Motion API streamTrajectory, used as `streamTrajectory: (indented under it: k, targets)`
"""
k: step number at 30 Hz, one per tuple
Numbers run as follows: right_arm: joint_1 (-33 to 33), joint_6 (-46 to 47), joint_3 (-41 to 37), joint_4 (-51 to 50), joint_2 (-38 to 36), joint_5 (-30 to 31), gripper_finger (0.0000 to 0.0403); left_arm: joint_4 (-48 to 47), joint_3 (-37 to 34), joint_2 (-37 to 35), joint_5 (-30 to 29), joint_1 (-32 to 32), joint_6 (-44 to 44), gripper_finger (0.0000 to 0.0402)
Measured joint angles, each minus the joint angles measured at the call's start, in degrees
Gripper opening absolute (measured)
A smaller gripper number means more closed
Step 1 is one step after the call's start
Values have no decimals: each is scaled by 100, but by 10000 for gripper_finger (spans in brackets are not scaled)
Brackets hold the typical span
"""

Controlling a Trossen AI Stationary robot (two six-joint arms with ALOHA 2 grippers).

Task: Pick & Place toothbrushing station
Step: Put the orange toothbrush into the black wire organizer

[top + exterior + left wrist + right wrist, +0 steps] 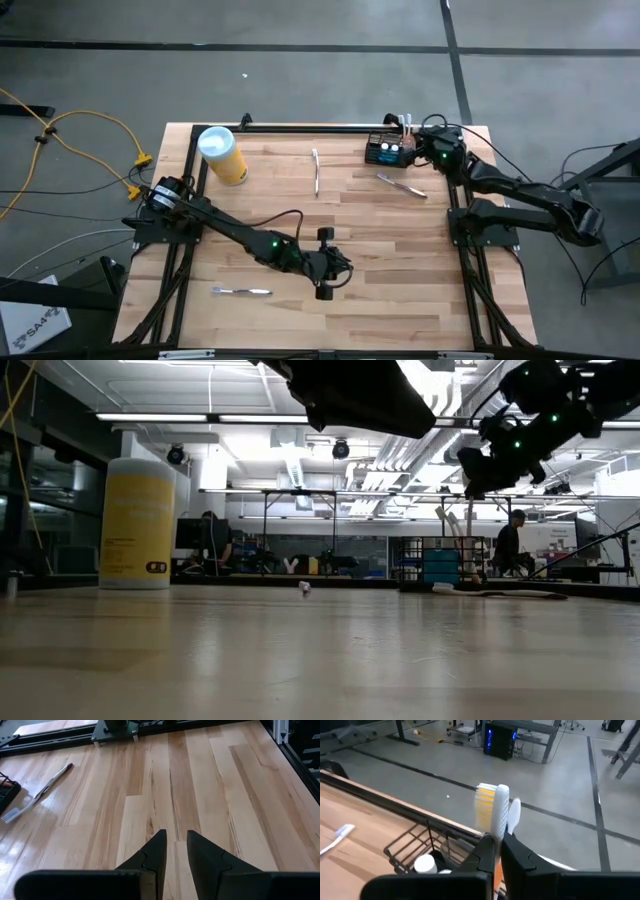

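We found the toothbrushing station (389,151) at the table's far right corner. Right gripper (498,840) over it, pinching a yellow-bristled toothbrush (496,805) upright. Left gripper (175,851) slightly parted, empty, mid-table. Three toothbrushes apparently remained on the table.

Left gripper (175,851) hovers empty (fingers slightly parted); right gripper (499,851) clamped.

Grey concrete floor (300,70), yellow cables (70,130), bright ceiling strip lights (180,417)

Bright ceiling strip lights (250,417) behind, glare on the table (320,660), arms in silhouette, soft focus
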Motion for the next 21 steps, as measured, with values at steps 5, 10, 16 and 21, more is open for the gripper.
streamTrajectory:
  k: [5,10,16,21]
  targets:
    - [-120,174,-271,178,0,-140,5,2,0,0,0,0,1,70]
    - [-398,343,-661,633,2,-557,5,2,0,0,0,0,-1,70]
    - [-526,389,-900,955,-2,-741,17,4,0,0,0,0,-27,70]
    - [-518,387,-919,937,4,-757,47,4,0,0,0,0,-34,70]
